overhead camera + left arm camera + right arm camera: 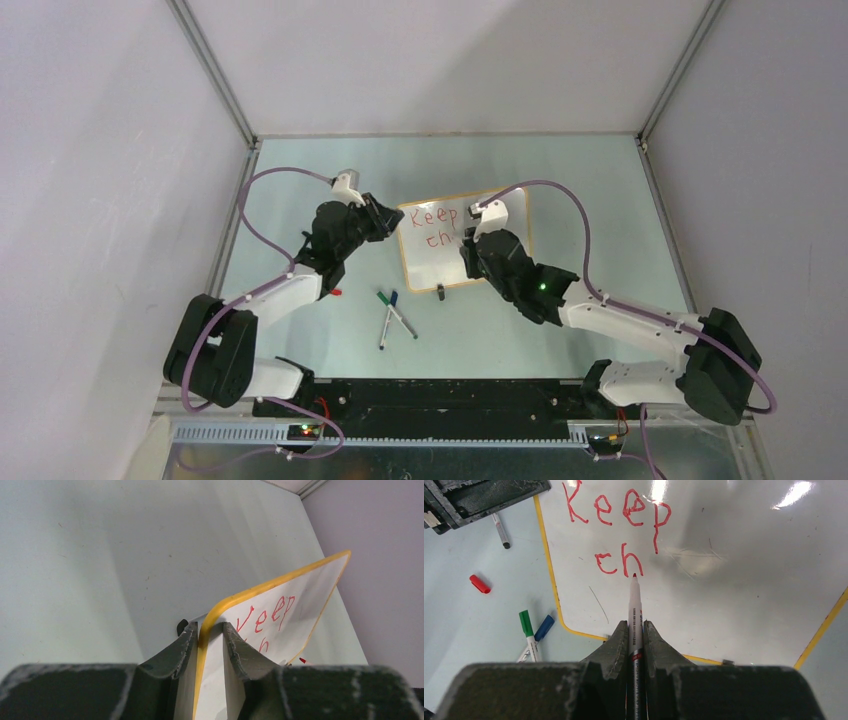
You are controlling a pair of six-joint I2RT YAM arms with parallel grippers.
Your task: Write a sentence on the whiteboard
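On the table (459,630) nearest the arms lie a green marker (529,635), a blue marker (543,628) and a red cap (479,584). Beyond them the right gripper (634,627) clenches a red marker (634,597) with its tip just beside the "h". The sentence (621,530) reads only "Keep ch". The whiteboard (734,580) sits mid-table, and the left gripper (210,629) pinches its left edge.

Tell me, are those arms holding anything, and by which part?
The left fingers pinch the whiteboard by its framed edge near a corner; the right fingers clamp a red marker around its barrel.
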